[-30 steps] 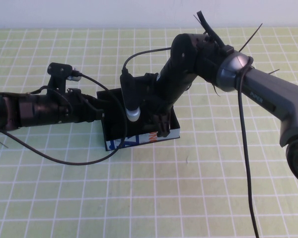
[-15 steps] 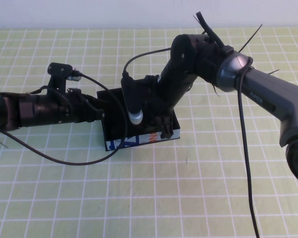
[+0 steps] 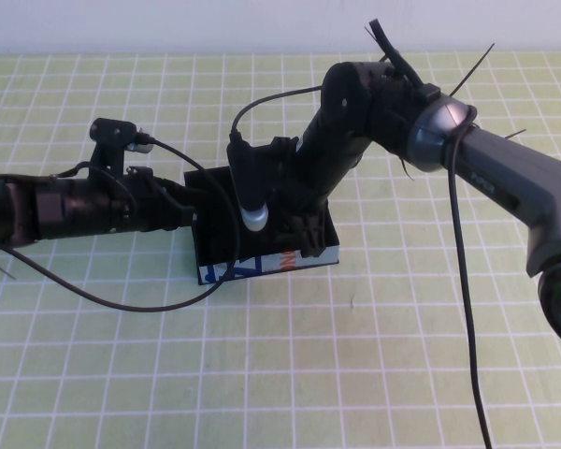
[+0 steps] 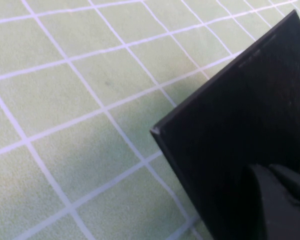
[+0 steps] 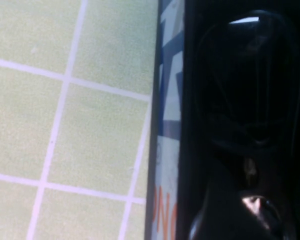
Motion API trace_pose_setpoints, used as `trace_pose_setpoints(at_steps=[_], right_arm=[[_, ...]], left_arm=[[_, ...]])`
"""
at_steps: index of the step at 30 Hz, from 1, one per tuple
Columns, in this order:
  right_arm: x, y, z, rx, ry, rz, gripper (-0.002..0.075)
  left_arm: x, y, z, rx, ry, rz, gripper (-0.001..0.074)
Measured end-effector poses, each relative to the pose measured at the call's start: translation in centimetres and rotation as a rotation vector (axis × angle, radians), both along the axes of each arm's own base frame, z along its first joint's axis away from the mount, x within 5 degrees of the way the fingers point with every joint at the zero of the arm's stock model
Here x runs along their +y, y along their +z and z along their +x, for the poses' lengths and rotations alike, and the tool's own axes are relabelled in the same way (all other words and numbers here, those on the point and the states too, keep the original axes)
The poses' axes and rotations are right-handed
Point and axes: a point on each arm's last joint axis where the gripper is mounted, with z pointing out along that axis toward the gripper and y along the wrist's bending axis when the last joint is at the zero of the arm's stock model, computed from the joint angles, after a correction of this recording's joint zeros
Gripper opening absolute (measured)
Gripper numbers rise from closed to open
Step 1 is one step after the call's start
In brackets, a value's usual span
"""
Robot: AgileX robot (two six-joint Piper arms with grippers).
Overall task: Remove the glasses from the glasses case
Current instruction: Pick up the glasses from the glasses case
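Note:
The black glasses case (image 3: 262, 253) lies open in the middle of the table, its blue, white and orange strip (image 3: 262, 265) facing front. The black glasses (image 5: 250, 80) lie inside it, one dark lens showing beside the strip (image 5: 167, 125). My left gripper (image 3: 194, 213) is at the case's left end, shut on the side wall there (image 4: 240, 110), with one finger (image 4: 275, 200) against the wall. My right gripper (image 3: 309, 238) reaches down into the case from the right and sits right over the glasses (image 5: 240, 220).
A green tablecloth with a white grid (image 3: 355, 355) covers the table. Black cables hang from both arms, one looping onto the cloth in front of the case (image 3: 150, 304). A white wall runs along the far edge.
My right gripper has stayed at about the same height in the case. The left arm has not moved.

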Motion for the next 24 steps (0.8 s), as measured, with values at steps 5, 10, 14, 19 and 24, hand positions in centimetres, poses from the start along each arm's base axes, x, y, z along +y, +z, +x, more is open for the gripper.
trace_pose_setpoints(at_steps=[5, 10, 14, 19, 24], right_arm=[[0.01, -0.13, 0.02, 0.002, 0.000, -0.002, 0.0286], [0.07, -0.61, 0.12, 0.008, 0.000, -0.006, 0.0283], [0.08, -0.72, 0.13, 0.010, 0.000, -0.007, 0.0251], [0.12, -0.71, 0.11, 0.013, -0.001, -0.002, 0.0217], [0.14, -0.64, 0.12, 0.022, -0.021, 0.004, 0.0171]], left_arm=[[0.00, 0.00, 0.00, 0.000, 0.000, 0.000, -0.0004], [0.00, 0.00, 0.00, 0.000, 0.000, 0.000, -0.0005], [0.00, 0.00, 0.00, 0.000, 0.000, 0.000, -0.0004], [0.00, 0.00, 0.00, 0.000, 0.000, 0.000, -0.0004], [0.00, 0.00, 0.00, 0.000, 0.000, 0.000, -0.0004]])
